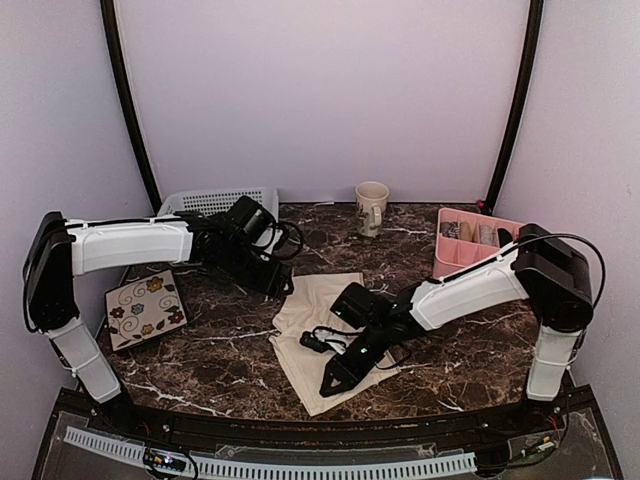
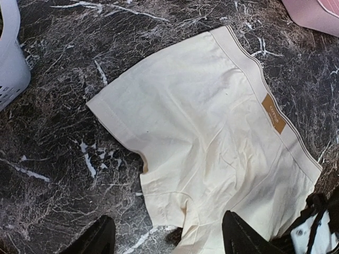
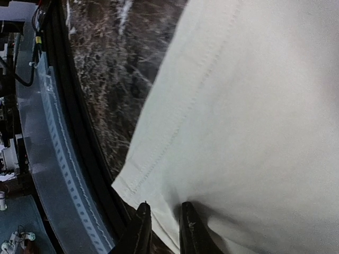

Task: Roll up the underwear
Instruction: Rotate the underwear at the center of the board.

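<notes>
The cream-beige underwear lies spread on the dark marble table, waistband with a tan label to the right in the left wrist view. My left gripper hovers over its far edge, jaws wide open and empty, fingertips either side of a leg hem. My right gripper sits at the garment's near corner, jaws nearly closed with nothing pinched between them. The cloth fills most of the right wrist view.
A white basket stands at the back left, also in the left wrist view. A floral tile lies at the left. A mug and a pink organiser stand at the back right. The table's front edge is next to the right gripper.
</notes>
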Available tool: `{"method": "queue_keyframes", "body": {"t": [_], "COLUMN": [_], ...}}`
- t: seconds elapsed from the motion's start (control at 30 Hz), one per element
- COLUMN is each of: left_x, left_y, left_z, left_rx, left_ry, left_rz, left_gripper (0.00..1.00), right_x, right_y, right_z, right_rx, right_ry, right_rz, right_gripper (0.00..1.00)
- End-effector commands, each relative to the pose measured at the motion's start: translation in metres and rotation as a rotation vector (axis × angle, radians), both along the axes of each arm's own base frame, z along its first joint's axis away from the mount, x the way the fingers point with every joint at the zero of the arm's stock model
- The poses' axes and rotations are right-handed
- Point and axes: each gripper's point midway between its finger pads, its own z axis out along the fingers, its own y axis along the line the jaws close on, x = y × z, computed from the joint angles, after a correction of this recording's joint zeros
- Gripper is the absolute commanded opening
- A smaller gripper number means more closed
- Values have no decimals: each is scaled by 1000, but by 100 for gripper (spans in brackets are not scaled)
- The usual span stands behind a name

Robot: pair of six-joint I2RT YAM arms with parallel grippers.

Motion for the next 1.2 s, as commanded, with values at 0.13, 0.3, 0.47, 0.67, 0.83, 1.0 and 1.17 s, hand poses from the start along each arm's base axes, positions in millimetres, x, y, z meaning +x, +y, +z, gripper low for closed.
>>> {"method": "queue_keyframes", "body": {"t": [0.13, 0.3, 0.47, 0.67, 0.83, 1.0, 1.17], "left_x": [1, 3, -8, -47, -69, -74, -88], "left_y": [8, -1, -5, -10, -6, -6, -35], "left_z": [4, 7, 9, -9, -22, -22, -5], "left_rx": [-6, -25, -96, -158, -156, -191, -266], "left_ry": [-19, -15, 7, 90, 124, 138, 92], "left_rz": [11, -12, -30, -62, -60, -39, -135], "left_gripper": [66, 58, 53, 52, 53, 52, 53], "right_x": [-14, 49, 126, 174, 206, 226, 258], "right_y": [40, 5, -27, -6, 15, 21, -19], "right_z": [70, 102, 85, 57, 41, 8, -28], "right_rx": [153, 226, 139, 67, 74, 10, -161], "right_ry": [-7, -134, -227, -273, -299, -284, -320], "right_rz": [42, -162, -282, -271, -338, -399, -539], "right_gripper": [24, 27, 28, 23, 22, 20, 17]}}
